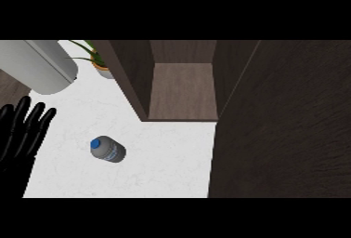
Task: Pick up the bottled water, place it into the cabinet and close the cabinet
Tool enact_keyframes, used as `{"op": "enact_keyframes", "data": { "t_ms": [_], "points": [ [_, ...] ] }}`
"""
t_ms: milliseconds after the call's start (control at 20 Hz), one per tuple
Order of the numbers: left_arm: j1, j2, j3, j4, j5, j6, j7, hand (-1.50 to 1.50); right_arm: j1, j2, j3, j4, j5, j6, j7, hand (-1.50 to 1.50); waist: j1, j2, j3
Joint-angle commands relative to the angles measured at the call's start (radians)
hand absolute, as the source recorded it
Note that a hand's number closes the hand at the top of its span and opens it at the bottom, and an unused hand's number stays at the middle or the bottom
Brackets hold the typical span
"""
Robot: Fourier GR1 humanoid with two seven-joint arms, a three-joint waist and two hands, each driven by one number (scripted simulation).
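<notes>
A small water bottle (107,149) with a blue cap stands on the white counter (158,162), seen from above. My left hand (21,132) shows at the left edge, open with fingers up, resting well left of the bottle. The cabinet (182,93) stands behind the bottle at the back middle, its inside shelf bare and brown. Its door (284,121) is open, a wide dark wood panel filling the right side. My right hand is not in view.
A grey rounded cylinder (37,65) lies at the back left. A potted green plant (99,60) stands beside the cabinet's left wall. The counter runs on past the bottom of the view.
</notes>
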Motion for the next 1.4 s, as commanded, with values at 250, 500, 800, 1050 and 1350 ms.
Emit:
{"op": "enact_keyframes", "data": {
  "t_ms": [250, 500, 800, 1050, 1350],
  "points": [
    [0.194, 0.051, 0.135, -0.153, 0.300, -0.113, 0.119, -1.50, 0.025, -0.029, 0.046, -0.159, -0.064, 0.044, 0.175, -1.50, 0.002, 0.002, -0.001],
    [0.106, 0.072, 0.168, -0.176, 0.326, -0.029, 0.260, -1.50, 0.018, 0.042, 0.223, -0.240, 0.092, -0.040, 0.284, -1.50, -0.004, 0.003, -0.001],
    [0.216, -0.001, 0.143, -0.201, 0.251, -0.109, 0.233, -1.50, 0.018, 0.079, 0.305, -0.210, 0.186, -0.073, 0.241, -1.50, -0.002, 0.002, -0.001],
    [0.163, 0.023, 0.143, -0.107, 0.157, -0.164, 0.213, -1.50, -0.023, 0.077, 0.315, -0.313, 0.198, -0.121, 0.386, -1.50, -0.006, 0.003, -0.002],
    [0.046, -0.007, 0.096, 0.007, 0.062, -0.124, 0.229, -1.50, 0.074, 0.007, 0.319, -0.350, 0.151, -0.094, 0.330, -1.50, -0.021, 0.003, -0.001]
  ]
}}
